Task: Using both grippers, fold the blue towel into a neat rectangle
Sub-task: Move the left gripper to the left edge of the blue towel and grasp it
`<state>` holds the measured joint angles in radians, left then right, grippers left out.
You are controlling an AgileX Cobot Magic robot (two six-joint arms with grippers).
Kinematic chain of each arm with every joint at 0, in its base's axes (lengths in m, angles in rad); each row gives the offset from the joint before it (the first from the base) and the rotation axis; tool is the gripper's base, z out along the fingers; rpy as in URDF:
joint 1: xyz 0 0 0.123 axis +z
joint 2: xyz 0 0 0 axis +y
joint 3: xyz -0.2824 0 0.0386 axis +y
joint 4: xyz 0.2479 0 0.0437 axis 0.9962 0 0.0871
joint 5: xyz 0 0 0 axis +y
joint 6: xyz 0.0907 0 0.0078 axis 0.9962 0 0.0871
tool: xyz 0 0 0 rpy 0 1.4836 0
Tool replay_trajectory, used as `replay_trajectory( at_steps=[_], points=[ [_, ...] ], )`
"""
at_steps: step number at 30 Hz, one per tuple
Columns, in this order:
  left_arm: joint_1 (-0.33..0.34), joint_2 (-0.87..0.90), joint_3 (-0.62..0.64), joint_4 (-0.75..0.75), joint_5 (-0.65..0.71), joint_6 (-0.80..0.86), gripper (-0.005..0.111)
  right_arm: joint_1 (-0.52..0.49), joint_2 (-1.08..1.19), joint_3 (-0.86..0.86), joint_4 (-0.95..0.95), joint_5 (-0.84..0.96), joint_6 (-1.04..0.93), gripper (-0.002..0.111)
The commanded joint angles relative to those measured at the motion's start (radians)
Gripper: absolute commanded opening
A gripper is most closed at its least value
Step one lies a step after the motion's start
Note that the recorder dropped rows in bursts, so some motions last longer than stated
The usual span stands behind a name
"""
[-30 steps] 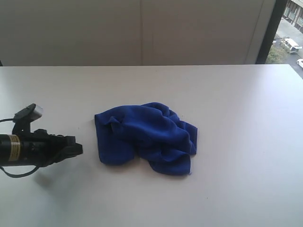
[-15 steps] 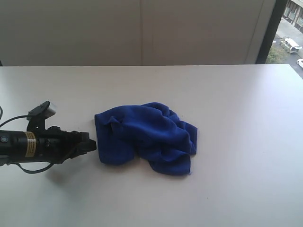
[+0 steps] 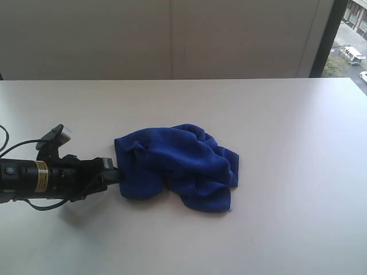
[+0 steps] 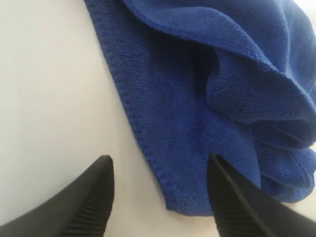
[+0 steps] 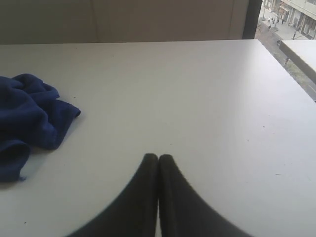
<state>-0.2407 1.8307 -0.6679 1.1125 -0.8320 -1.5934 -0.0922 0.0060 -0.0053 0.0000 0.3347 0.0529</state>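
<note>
The blue towel (image 3: 178, 166) lies crumpled in a heap on the white table (image 3: 287, 143). My left gripper (image 3: 116, 175) has reached in low from the left and sits at the towel's left edge. Its black fingers (image 4: 94, 197) stand wide apart, and a stitched corner of the blue towel (image 4: 197, 123) lies between them, not pinched. My right gripper (image 5: 158, 158) hovers over bare table to the right of the blue towel (image 5: 29, 118), its two fingers pressed together with nothing in them. The right arm is outside the exterior view.
A pale wall (image 3: 172, 40) runs along the table's far edge. At the far right a dark window frame (image 3: 322, 34) stands, with a street outside. The left arm's black cable (image 3: 23, 203) loops through the air around its wrist.
My left arm has slid right across the table until its fingertips reached the towel's left edge, and its jaws have spread wider. The towel and the right gripper have not moved.
</note>
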Motion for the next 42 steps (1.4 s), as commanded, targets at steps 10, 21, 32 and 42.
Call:
replay_trajectory(
  at_steps=[10,21,32,42],
  points=[
    [-0.058,-0.004,-0.020,-0.017,0.031,-0.053,0.063,0.001,-0.006,0.005,0.000,-0.014,0.001,0.000],
    [-0.064,-0.002,-0.020,-0.029,0.044,-0.090,0.063,0.001,-0.006,0.005,0.000,-0.014,0.001,0.000],
    [-0.102,-0.002,-0.020,-0.057,0.072,-0.092,0.060,0.001,-0.006,0.005,0.000,-0.014,0.001,0.000],
    [-0.102,0.015,-0.020,-0.082,0.053,-0.092,0.055,0.001,-0.006,0.005,0.000,-0.014,0.001,0.000]
  ],
)
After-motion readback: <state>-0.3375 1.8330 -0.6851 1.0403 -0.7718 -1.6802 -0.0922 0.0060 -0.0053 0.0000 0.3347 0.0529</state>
